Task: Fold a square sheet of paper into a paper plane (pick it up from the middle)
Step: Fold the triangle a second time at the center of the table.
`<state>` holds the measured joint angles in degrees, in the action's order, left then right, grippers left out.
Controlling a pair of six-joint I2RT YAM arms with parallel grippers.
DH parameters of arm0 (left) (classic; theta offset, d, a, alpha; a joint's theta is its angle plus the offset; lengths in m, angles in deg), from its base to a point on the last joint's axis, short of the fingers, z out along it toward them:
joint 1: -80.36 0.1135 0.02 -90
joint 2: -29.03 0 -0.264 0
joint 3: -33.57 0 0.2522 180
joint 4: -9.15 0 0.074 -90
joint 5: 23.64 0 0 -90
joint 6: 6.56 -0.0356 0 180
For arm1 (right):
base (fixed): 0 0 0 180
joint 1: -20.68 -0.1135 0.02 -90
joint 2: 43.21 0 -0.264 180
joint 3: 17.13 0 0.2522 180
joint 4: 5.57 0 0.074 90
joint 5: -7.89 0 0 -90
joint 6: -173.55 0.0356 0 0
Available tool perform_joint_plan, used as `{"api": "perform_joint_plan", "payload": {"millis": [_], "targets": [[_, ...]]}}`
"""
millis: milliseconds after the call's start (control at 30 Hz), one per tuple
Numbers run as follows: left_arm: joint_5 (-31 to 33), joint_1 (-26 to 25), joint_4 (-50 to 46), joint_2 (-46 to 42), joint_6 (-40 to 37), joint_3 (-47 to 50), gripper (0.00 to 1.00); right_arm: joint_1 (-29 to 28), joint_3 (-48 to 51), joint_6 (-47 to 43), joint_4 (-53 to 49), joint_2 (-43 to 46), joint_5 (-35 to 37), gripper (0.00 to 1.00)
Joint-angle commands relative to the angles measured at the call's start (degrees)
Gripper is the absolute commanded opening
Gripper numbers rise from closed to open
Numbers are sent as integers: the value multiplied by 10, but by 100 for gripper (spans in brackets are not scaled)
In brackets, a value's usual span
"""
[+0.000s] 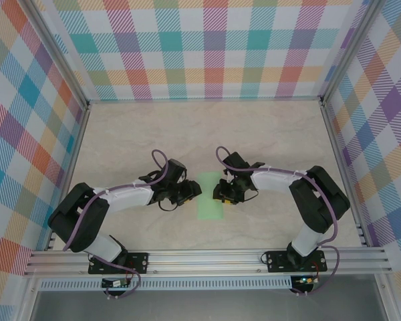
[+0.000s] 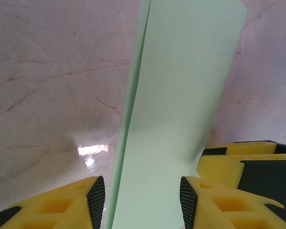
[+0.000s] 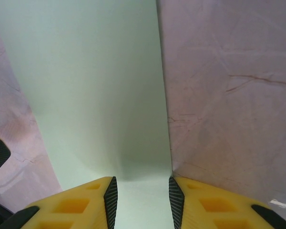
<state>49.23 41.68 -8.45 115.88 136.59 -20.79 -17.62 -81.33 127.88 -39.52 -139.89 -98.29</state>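
Note:
The sheet of paper (image 1: 210, 195) lies folded into a narrow pale green strip on the table between my two grippers. In the left wrist view the paper (image 2: 176, 95) shows two layers, the upper one lifting slightly off the lower. My left gripper (image 1: 191, 192) is open, its fingers (image 2: 96, 200) standing either side of the strip's near end. My right gripper (image 1: 222, 190) is open too, and the paper (image 3: 95, 95) runs between its fingertips (image 3: 175, 200) without being pinched. No dart shape is visible.
The marble-patterned tabletop (image 1: 187, 134) stretches out behind the grippers, bounded by checked walls. An aluminium rail (image 1: 207, 257) runs along the near edge. The right gripper's yellow finger (image 2: 243, 160) sits close beside the left one.

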Motion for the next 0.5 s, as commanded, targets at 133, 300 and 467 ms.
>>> {"api": "perform_joint_plan", "payload": {"millis": [133, 300, 467], "targets": [[-19, 3, 19, 14, 7, 1, 48, -1, 19, 4, -21, -19, 24, 35], [-37, 0, 38, 26, 10, -1, 46, -1, 20, 5, -22, -22, 27, 35], [-35, -4, 35, 28, 12, -3, 46, -1, 19, 6, -22, -19, 20, 35]]}}
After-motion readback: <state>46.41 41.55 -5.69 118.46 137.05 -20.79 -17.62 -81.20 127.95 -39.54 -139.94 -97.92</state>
